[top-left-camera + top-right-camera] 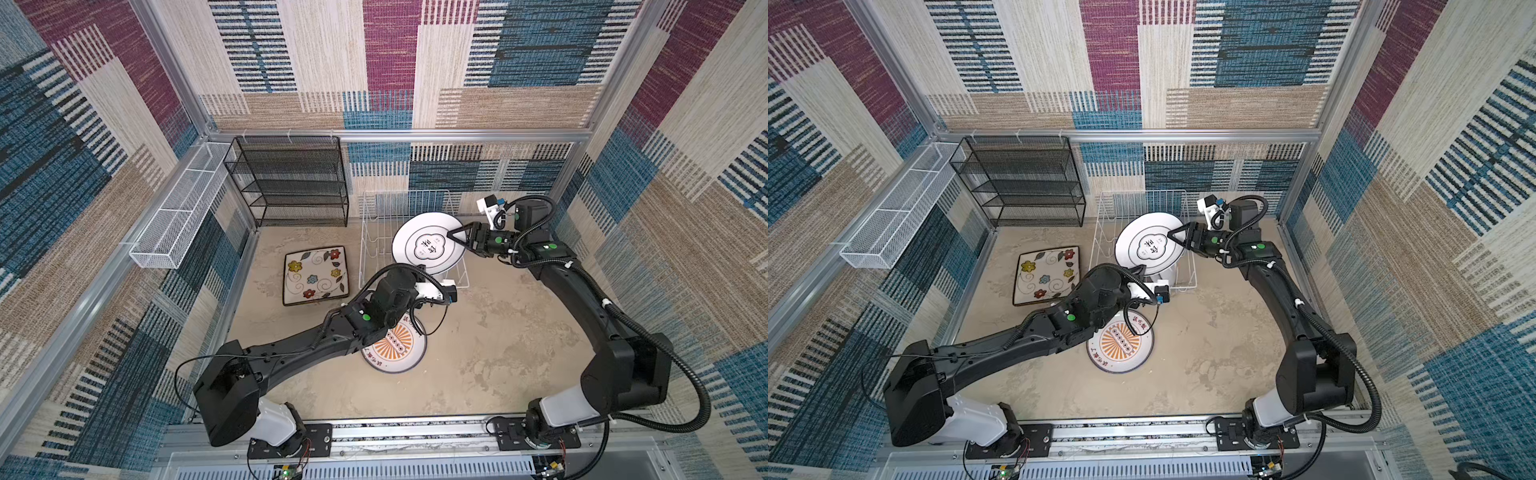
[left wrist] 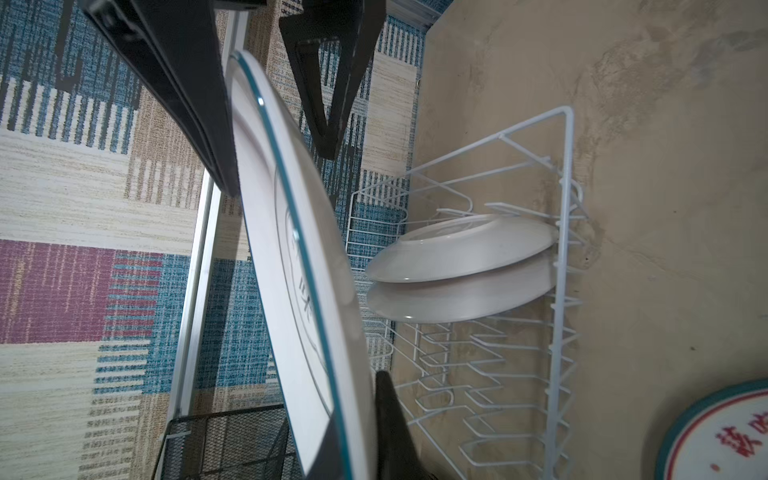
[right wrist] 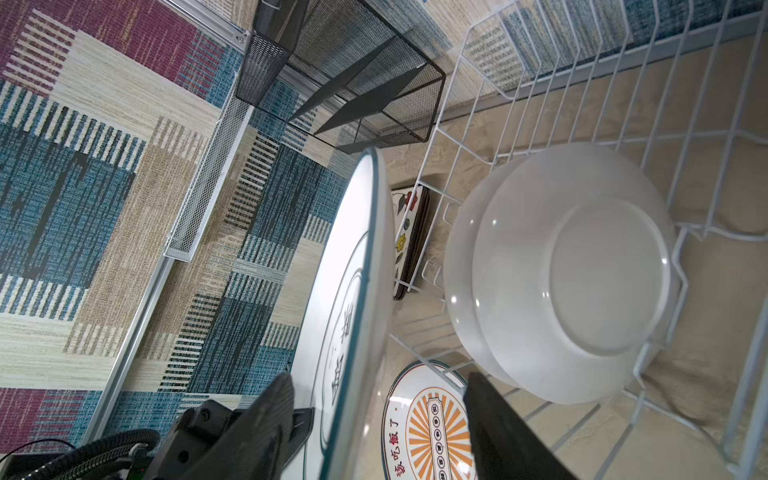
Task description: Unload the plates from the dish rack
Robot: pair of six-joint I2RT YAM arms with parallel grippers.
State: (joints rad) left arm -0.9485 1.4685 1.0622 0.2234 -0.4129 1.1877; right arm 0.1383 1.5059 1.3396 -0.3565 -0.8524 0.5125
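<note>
White wire rack (image 1: 407, 203) (image 1: 1144, 198) (image 2: 562, 199) (image 3: 582, 79): stands on the tan table (image 1: 498, 353) (image 1: 1217, 357) near the back wall, to the right of the black shelf (image 1: 291, 183) (image 1: 1021, 178).
Rack plates (image 2: 457, 249) (image 3: 582, 270): two round plates, plain white backs showing. They stand on edge between the tines, close together and overlapping.
Held plate (image 1: 419, 253) (image 1: 1142, 253) (image 2: 291, 257) (image 3: 353, 270): round and white, with a teal rim line and a dark printed centre. It is tilted and lifted above the rack, clear of the tines.
Left gripper (image 2: 353, 415): fingers clamped on the held plate's lower edge, one on each side. In both top views it is hidden under the wrist and the plate.
Right gripper (image 1: 449, 235) (image 1: 1169, 235) (image 2: 280, 170) (image 3: 380, 376): fingers apart, straddling the opposite rim of the held plate. In the right wrist view a clear gap shows between one finger and the plate.
Sunburst plate (image 1: 397, 347) (image 1: 1121, 343) (image 2: 723, 436) (image 3: 432, 428): round, lying flat and face up on the table in front of the rack. The left arm partly covers it in both top views.
Square plate (image 1: 314, 276) (image 1: 1047, 274) (image 3: 411, 241): lies flat with its flowered face up, on the table left of the rack. Dark edges show beneath it in the right wrist view, but how many plates are stacked cannot be told.
</note>
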